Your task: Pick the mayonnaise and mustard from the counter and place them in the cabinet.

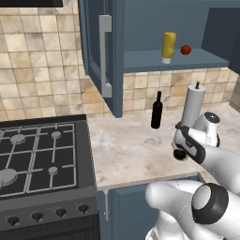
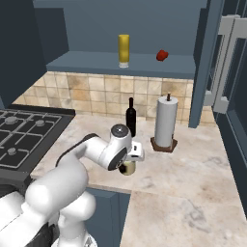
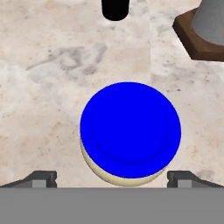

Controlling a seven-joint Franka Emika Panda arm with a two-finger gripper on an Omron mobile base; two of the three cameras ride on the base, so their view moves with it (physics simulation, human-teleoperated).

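Observation:
The mayonnaise (image 3: 130,131), a squat jar with a blue lid, stands on the beige counter (image 1: 131,150) right below my gripper (image 3: 113,177). The gripper is open, one fingertip on each side of the jar, both clear of it. In the base views the hand (image 2: 128,161) hovers low over the jar (image 2: 127,169) near the counter's front edge. The yellow mustard (image 1: 168,45) stands upside down on its cap on the shelf of the open cabinet (image 1: 154,60). From the right side, the mustard (image 2: 124,49) is at mid-shelf.
A dark wine bottle (image 1: 157,110) and a paper towel roll (image 1: 193,105) on a brown base stand behind the jar. A small red piece of produce (image 1: 185,49) lies on the shelf right of the mustard. The black stove (image 1: 37,154) is at the left. The cabinet door (image 1: 106,56) hangs open.

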